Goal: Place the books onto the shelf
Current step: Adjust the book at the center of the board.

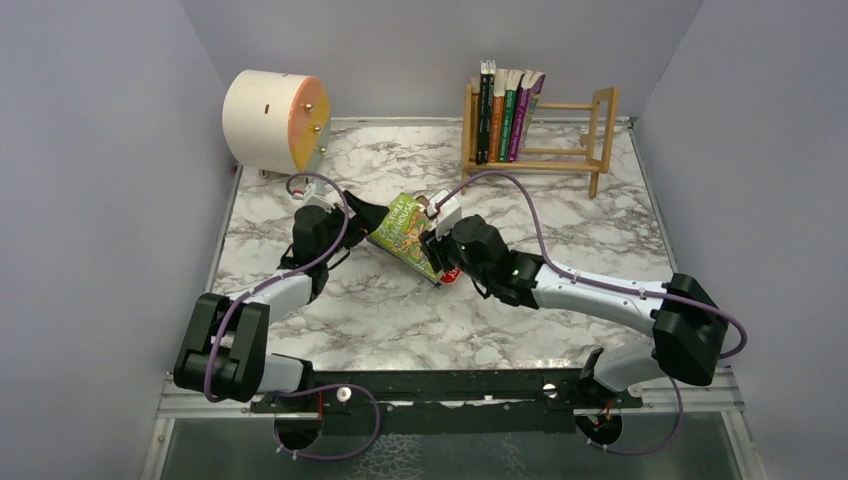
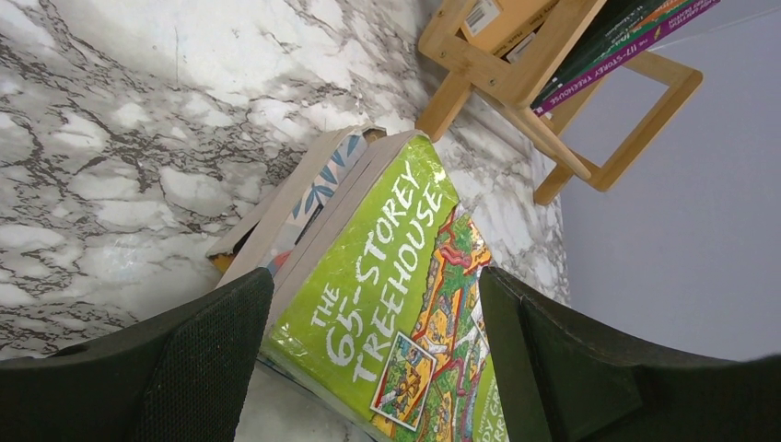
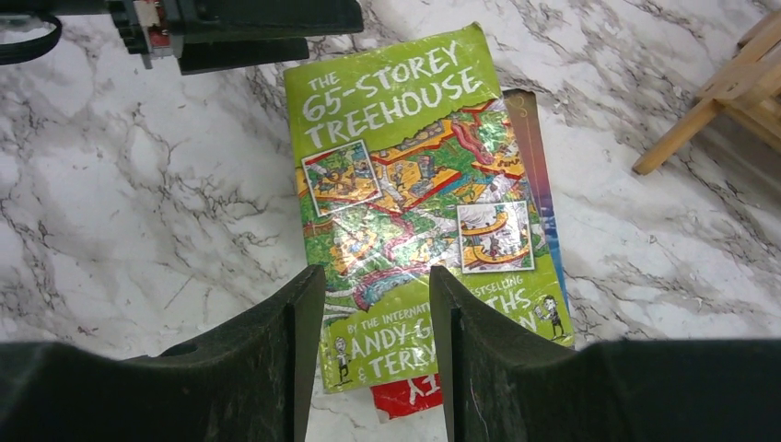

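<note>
A stack of books lies mid-table with a green illustrated paperback [image 1: 405, 232] [image 2: 396, 295] [image 3: 414, 184] on top. Under it show a red cover [image 3: 410, 396], a blue-edged cover [image 3: 553, 230] and a leaf-patterned one [image 2: 308, 193]. My left gripper [image 1: 368, 216] [image 2: 373, 276] stands wide open at the stack's far left end, holding nothing. My right gripper [image 1: 436, 250] [image 3: 376, 276] hangs open over the green book's near edge, nothing between its fingers. The light-wood shelf [image 1: 590, 130] [image 2: 553, 138] [image 3: 718, 92] stands at the back right, with several books [image 1: 505, 110] [image 2: 626, 37] upright at its left end.
A cream cylinder with an orange face [image 1: 275, 120] lies at the back left. Grey walls enclose the marble table [image 1: 600, 230] on three sides. The right part of the shelf holds no books.
</note>
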Tool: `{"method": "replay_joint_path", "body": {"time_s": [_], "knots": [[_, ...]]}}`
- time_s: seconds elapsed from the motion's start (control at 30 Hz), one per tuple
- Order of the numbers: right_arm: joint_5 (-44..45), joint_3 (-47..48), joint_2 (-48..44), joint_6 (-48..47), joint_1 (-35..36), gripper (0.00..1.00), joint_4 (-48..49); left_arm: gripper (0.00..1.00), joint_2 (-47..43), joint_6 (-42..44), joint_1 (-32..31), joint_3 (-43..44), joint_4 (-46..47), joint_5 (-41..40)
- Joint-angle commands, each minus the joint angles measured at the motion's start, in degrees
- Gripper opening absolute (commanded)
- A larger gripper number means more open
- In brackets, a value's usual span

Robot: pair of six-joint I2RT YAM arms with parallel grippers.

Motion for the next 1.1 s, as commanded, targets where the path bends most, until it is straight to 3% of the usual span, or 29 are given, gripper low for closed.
{"method": "replay_joint_path", "body": {"time_s": [0.0, 0.53, 1.07], "knots": [[2.1, -0.7, 0.3, -2.6, 2.0, 0.44, -1.4, 0.76, 1.3, -0.5, 0.4, 1.3, 3.1, 3.6], [10.3, 0.9, 6.1, -10.5, 9.3, 0.45, -0.5, 0.75, -4.5, -3.0, -0.8, -3.9, 3.8, 6.5], [11.4, 0.2, 6.6, -11.0, 10.6, 0.45, 1.3, 0.75, -7.5, -1.0, -0.8, -5.2, 3.1, -3.8]]}}
